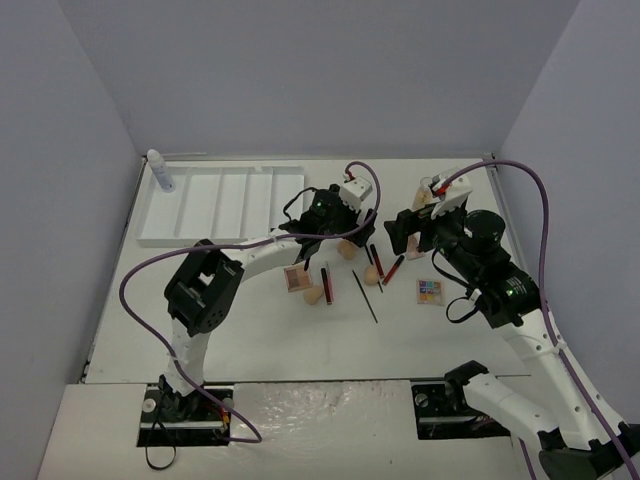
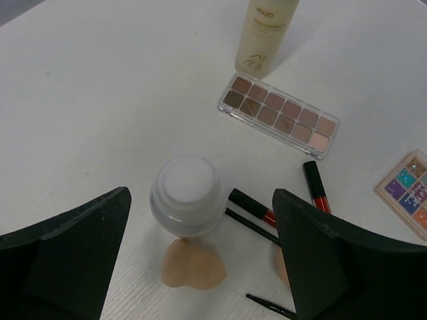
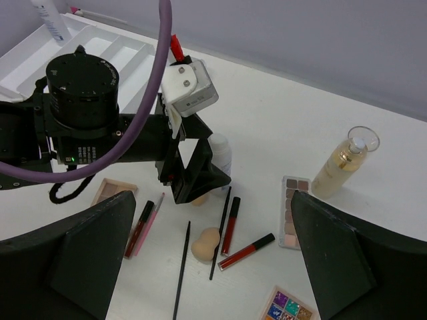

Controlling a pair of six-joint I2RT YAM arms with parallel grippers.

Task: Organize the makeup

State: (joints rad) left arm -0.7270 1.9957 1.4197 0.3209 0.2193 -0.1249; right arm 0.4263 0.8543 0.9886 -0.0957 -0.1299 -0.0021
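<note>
My left gripper [image 2: 200, 217] is open, its fingers either side of and above an upright white bottle [image 2: 185, 193] seen cap-on. A peach sponge [image 2: 193, 270] lies just before the bottle. Beyond it are red lip glosses [image 2: 317, 188], a brown eyeshadow palette [image 2: 278, 113], a tan-filled clear bottle [image 2: 267, 33] and a colourful palette [image 2: 408, 193]. My right gripper [image 3: 213, 200] is open and empty, above another sponge [image 3: 205, 243], two red glosses [image 3: 230, 223] and black pencils [image 3: 181, 270]. From above, the left gripper [image 1: 350, 232] and right gripper [image 1: 402, 232] face each other over the makeup.
The white ridged tray [image 1: 220, 205] lies at the back left with a white bottle [image 1: 160, 170] standing in its left corner. A small tan palette [image 1: 296, 277] and a sponge [image 1: 313, 295] lie left of centre. The left arm [image 3: 80, 127] fills the right wrist view's left side.
</note>
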